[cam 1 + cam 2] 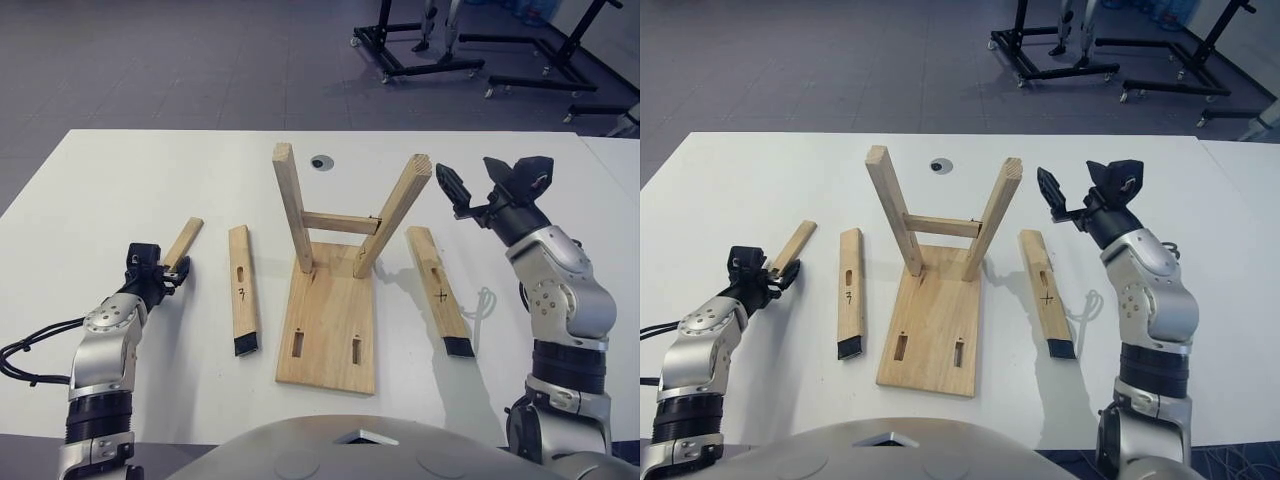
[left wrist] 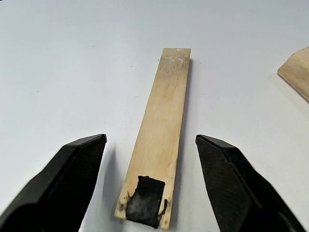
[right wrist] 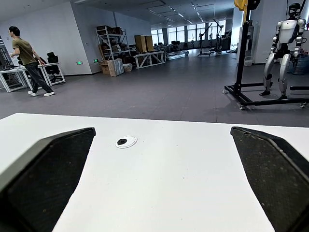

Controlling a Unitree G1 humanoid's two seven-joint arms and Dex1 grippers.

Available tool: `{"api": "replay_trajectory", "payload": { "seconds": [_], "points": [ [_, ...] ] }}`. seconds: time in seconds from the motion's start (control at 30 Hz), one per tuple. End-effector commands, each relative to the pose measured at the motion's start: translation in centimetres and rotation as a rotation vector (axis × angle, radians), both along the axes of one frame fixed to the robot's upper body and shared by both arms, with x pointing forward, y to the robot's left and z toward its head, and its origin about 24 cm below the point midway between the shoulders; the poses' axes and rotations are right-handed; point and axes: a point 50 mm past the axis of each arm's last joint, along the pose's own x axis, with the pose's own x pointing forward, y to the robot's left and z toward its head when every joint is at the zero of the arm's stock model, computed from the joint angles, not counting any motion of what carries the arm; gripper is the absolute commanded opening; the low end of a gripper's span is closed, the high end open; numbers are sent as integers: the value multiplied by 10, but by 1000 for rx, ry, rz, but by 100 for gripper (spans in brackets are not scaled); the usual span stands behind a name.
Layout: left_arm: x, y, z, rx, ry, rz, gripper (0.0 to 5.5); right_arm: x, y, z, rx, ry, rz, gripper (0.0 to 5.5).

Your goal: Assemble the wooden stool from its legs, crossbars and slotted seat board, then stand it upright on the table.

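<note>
- Short flat pale-wood crossbar (image 1: 184,243) lies on the table, well left of the slotted wooden seat board (image 1: 326,335); probably light, stiff; grip across its narrow width.
- Left gripper (image 2: 150,139) straddles its black-taped end, jaws wide; right gripper (image 1: 490,186) raised, wide, empty.

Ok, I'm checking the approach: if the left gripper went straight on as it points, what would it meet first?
Most likely the short crossbar lying flat on the table: its dark-tipped near end sits right between the open fingers of the left gripper.
</note>
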Motion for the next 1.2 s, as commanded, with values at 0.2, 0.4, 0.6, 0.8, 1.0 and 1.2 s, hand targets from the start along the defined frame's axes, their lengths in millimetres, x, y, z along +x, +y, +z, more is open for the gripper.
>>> {"api": "replay_trajectory", "payload": {
  "seconds": [0.2, 0.4, 0.6, 0.8, 1.0, 1.2],
  "points": [
    [-29, -3, -43, -93, 200, -25, 196, 5, 0, 10, -8, -10, 19, 517],
    [-21, -4, -42, -79, 161, -17, 127, 8, -3, 13, -4, -20, 10, 517],
    [0, -3, -18, -40, -41, 6, 127, 14, -4, 20, 22, -59, 7, 517],
    [45, -38, 122, -5, -691, -76, 127, 8, -4, 61, 317, -165, 211, 517],
    [41, -92, 200, 159, -1000, -328, 127, 4, 29, 109, 359, -224, 527, 517],
    [23, -146, 185, 162, -1073, -564, 127, -19, 74, 128, 415, -208, 840, 517]
  ]
}}
